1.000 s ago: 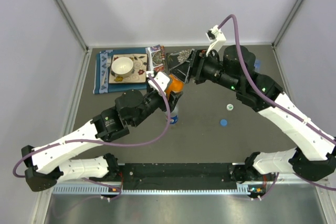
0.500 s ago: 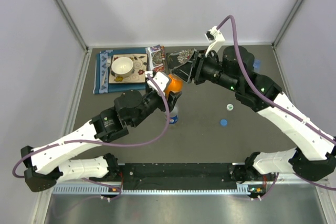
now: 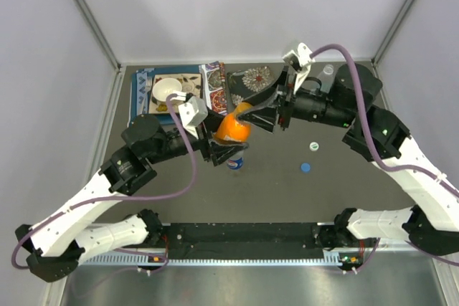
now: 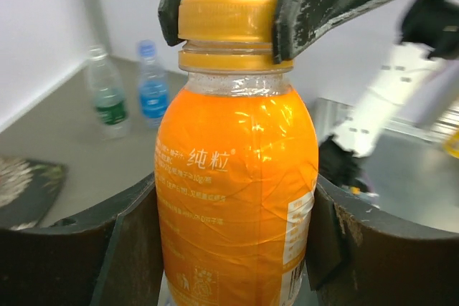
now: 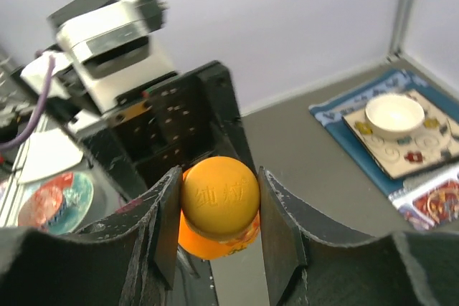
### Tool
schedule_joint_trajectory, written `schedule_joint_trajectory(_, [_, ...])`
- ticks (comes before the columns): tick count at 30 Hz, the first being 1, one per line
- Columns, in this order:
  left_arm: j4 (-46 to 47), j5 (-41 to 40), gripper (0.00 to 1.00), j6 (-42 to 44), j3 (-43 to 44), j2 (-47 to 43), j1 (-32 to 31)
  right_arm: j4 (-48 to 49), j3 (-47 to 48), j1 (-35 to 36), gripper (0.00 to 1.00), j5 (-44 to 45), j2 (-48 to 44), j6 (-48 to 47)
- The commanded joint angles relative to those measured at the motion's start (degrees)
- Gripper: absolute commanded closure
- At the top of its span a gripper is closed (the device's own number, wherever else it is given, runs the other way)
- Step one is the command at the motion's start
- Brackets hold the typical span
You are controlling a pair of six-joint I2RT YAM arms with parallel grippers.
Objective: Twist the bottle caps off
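The orange bottle [image 3: 233, 129] is held off the worktop [image 3: 287, 191] near its middle, its cap [image 4: 226, 19] screwed on but a thin gap showing at the neck ring. The left gripper [image 4: 237, 241] has its jaws clamped on the bottle's body, one pad pressed to each side of the label. The right gripper [image 5: 221, 228] has come in from 2 o'clock, and its jaws are closed on the cap from both sides. A second ago the bottle sat a little further toward 1 o'clock and the left wrist was tucked close behind it. Since then the left arm has swung round to reach in from 9 o'clock, the right arm has drawn back toward 3 o'clock, and more of the bottle's orange side shows from above. I judge that this puts the twisting step in hand, with one arm bracing and the other set to turn, and the cap already stands a little up off its ring. Just at 6 o'clock under the held bottle stands the bottle with the blue and red label [image 3: 235, 162]. A white cap [image 3: 313, 146] and a blue cap [image 3: 305, 167] lie loose toward 4 o'clock. A bowl [image 3: 167, 91] sits off at 10 o'clock.
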Motion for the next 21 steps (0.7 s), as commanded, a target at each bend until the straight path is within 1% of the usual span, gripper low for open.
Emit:
schedule_joint_trajectory(1, [6.8, 24.6, 0.69, -10.7, 3.5, -0.1, 6.1, 1.4, 1.8, -0.2, 1.00, -17.4, -2.6, -10.0])
schedule_joint_trajectory(2, [7.2, 29.4, 0.69, -12.2, 3.4, 0.3, 7.1, 1.3, 1.8, -0.2, 1.00, -19.3, -2.8, -11.0])
schedule_joint_trajectory(3, [11.5, 31.8, 0.69, -15.3, 2.9, 0.4, 8.8, 1.4, 1.8, -0.2, 1.00, -22.1, -2.9, -11.3])
schedule_joint_trajectory(5, [14.6, 36.6, 0.69, -18.2, 2.2, 1.0, 9.9, 1.4, 1.9, -0.6, 1.00, -25.5, -2.5, -11.5])
schedule_joint_trajectory(6, [17.2, 38.0, 0.69, -20.6, 1.8, 1.3, 10.4, 1.4, 2.0, -0.6, 1.00, -29.3, -2.4, -11.7])
schedule_joint_trajectory(8, [19.2, 41.2, 0.69, -22.5, 1.6, 2.0, 10.7, 1.3, 2.1, -0.8, 1.00, -32.7, -2.2, -12.3])
schedule_joint_trajectory(9, [21.2, 42.1, 0.69, -24.1, 1.4, 2.4, 10.8, 1.3, 2.0, -0.7, 1.00, -35.6, -2.2, -12.7])
schedule_joint_trajectory(13, [24.2, 44.8, 0.69, -26.7, 0.8, 3.2, 10.9, 1.3, 1.5, -1.1, 1.00, -41.5, -2.9, -13.9])
schedule_joint_trajectory(14, [24.3, 45.0, 0.68, -26.8, 0.8, 3.3, 10.8, 1.2, 1.3, -1.2, 1.00, -42.2, -3.1, -15.7])
schedule_joint_trajectory(17, [23.9, 45.9, 0.68, -26.6, 0.7, 3.6, 10.9, 1.1, 0.9, -1.8, 1.00, -46.8, -4.1, -16.9])
schedule_joint_trajectory(18, [23.9, 46.2, 0.68, -26.5, 0.4, 3.7, 11.1, 1.1, 1.1, -2.6, 1.00, -50.3, -4.1, -16.9])
schedule_joint_trajectory(21, [23.9, 47.5, 0.69, -26.8, 0.2, 4.0, 11.1, 1.3, 1.0, -3.8, 1.00, -56.7, -4.4, -16.5])
